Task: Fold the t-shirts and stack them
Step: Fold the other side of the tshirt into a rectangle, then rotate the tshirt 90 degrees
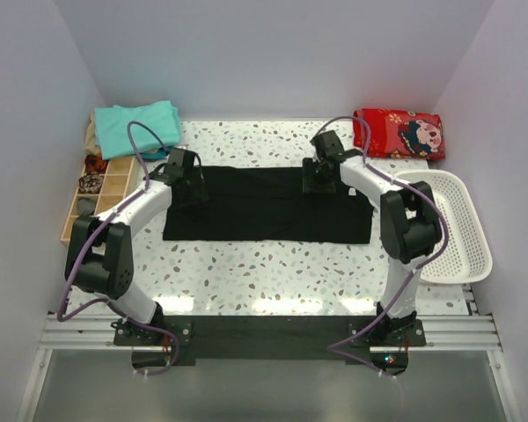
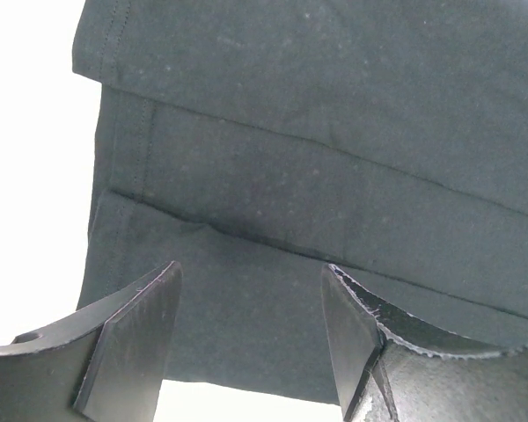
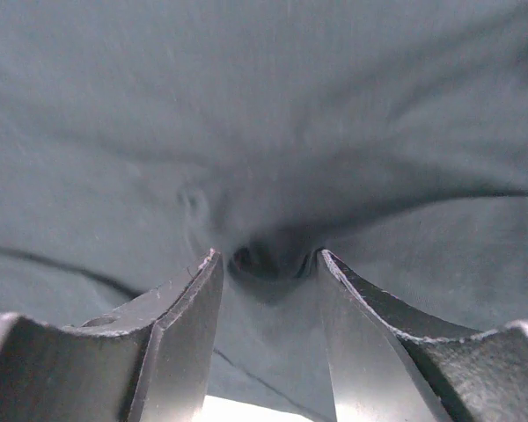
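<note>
Both arms reach over the black t-shirt (image 1: 268, 215), which lies as a long folded band mid-table (image 1: 273, 272). The left gripper (image 2: 251, 294) hangs open above its layered end. The right gripper (image 3: 268, 264), jaws apart, digs its tips in and puckers the cloth, likely setting up matched pinches for the next fold. The teal t-shirts (image 1: 136, 126) sit stacked far left.

The top camera hangs high behind the arm bases, tilted down and forward, far enough off to hold the whole table (image 1: 246, 264) and both arms. Each wrist camera sits just behind its jaws and stares along them from very close. The one on the left gripper (image 2: 251, 268) looks over a hemmed edge of the black t-shirt (image 2: 334, 158), and the one on the right gripper (image 3: 268, 255) is filled with cloth. That shirt appears in all three views.
</note>
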Robot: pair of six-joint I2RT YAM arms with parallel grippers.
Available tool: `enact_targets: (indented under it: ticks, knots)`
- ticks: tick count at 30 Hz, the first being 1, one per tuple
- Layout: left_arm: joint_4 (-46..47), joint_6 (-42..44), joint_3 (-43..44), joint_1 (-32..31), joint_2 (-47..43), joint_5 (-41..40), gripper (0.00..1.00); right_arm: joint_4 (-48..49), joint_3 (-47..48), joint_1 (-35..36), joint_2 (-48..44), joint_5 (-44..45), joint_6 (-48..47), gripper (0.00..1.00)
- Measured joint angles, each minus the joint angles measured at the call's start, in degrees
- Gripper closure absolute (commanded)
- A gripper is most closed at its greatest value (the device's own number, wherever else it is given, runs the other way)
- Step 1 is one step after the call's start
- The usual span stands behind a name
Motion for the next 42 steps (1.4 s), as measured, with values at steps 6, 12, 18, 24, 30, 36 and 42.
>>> enact_targets:
  ticks: [6,12,18,24,30,36,42]
  knots:
    - [0.0,0.0,0.0,0.0,0.0,0.0,0.31,0.7,2.2,0.3,1.0,4.1,-0.7,0.47]
    - [1.0,0.0,0.0,0.0,0.0,0.2,0.2,0.2,-5.7,0.3,-5.4,8.6,-0.9,0.45]
    - [5.5,0.0,0.3,0.0,0.2,2.1,0.16,0.2,-8.3,0.0,-12.7,12.8,-0.6,0.44]
    - [10.9,0.0,4.5,0.0,6.0,4.4,0.16,0.3,-8.3,-1.0,-13.1,13.4,-0.4,0.43]
    - [15.6,0.0,5.5,0.0,12.8,6.4,0.16,0.9,-8.3,-2.0,-10.1,12.9,0.2,0.43]
    - [16.7,0.0,6.7,0.0,17.3,7.3,0.17,1.8,-7.8,-2.4,-4.6,12.8,1.1,0.44]
    - [17.9,-0.7,6.4,-0.1,17.8,7.3,0.18,0.9,0.8,-2.4,5.3,11.5,1.4,0.45]
